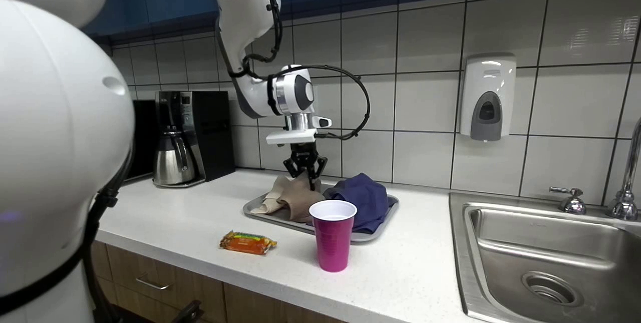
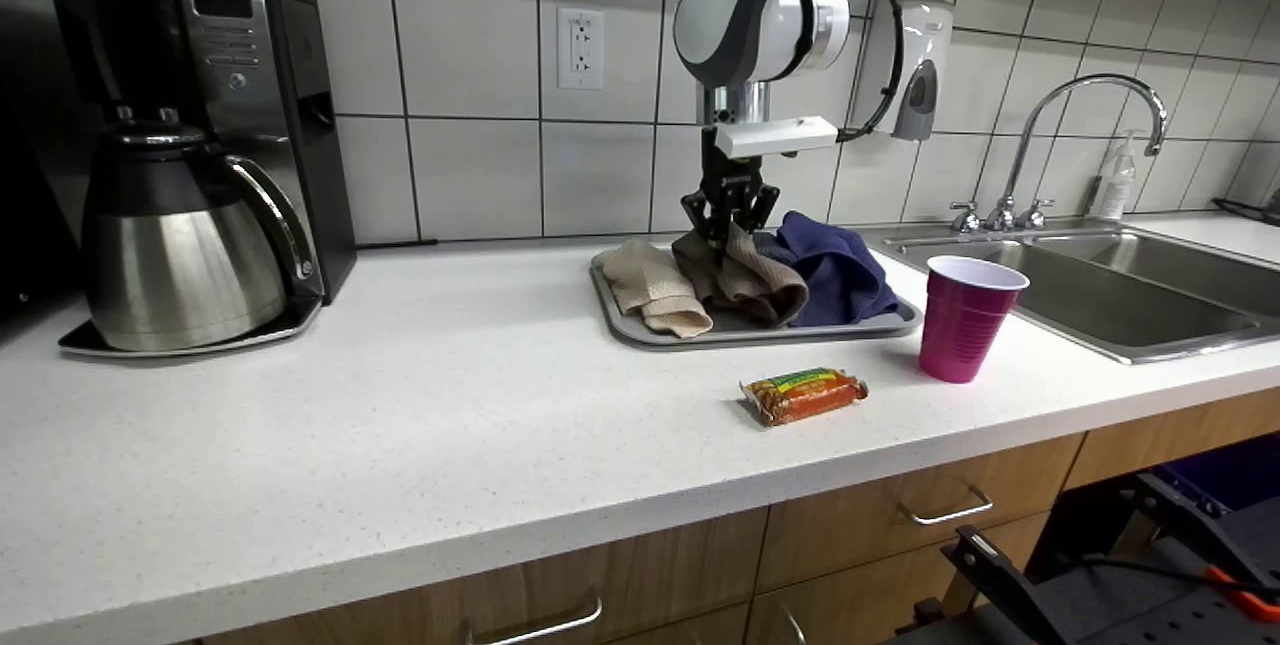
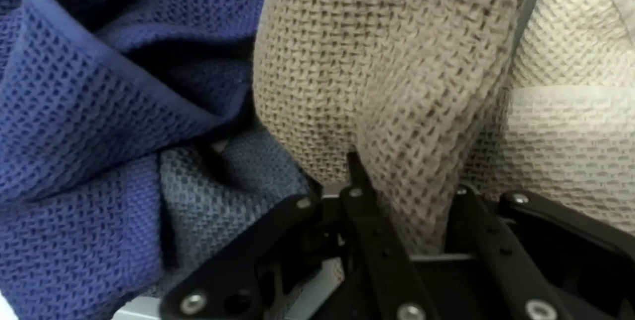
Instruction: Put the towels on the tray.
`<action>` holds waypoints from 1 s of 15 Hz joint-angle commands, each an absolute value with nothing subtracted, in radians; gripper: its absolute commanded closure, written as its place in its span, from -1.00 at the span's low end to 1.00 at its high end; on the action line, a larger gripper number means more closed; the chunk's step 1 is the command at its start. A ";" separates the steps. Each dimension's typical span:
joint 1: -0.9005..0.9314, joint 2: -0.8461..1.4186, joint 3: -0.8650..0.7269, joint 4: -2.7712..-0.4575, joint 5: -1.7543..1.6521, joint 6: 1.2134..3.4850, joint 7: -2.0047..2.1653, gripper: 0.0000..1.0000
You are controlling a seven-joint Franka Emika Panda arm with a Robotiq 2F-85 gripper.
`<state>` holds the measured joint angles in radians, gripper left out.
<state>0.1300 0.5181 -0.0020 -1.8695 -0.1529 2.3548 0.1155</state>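
The hand (image 3: 409, 186) pinches the brown towel (image 3: 392, 72); a fold snagging at release could drag it off the grey tray (image 2: 740, 338) below.

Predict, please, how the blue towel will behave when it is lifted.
The blue towel will probably sag, since it lies in soft folds. Its textured weave should resist slipping from the claw. It might drag the gray towel, which appears to lie against it.
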 commanded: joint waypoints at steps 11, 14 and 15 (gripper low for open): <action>0.121 0.279 0.060 -1.965 -0.081 2.268 0.067 -1.00; 0.123 0.233 0.060 -1.999 -0.086 2.264 0.072 -1.00; 0.122 0.220 0.060 -2.014 -0.087 2.268 0.073 -1.00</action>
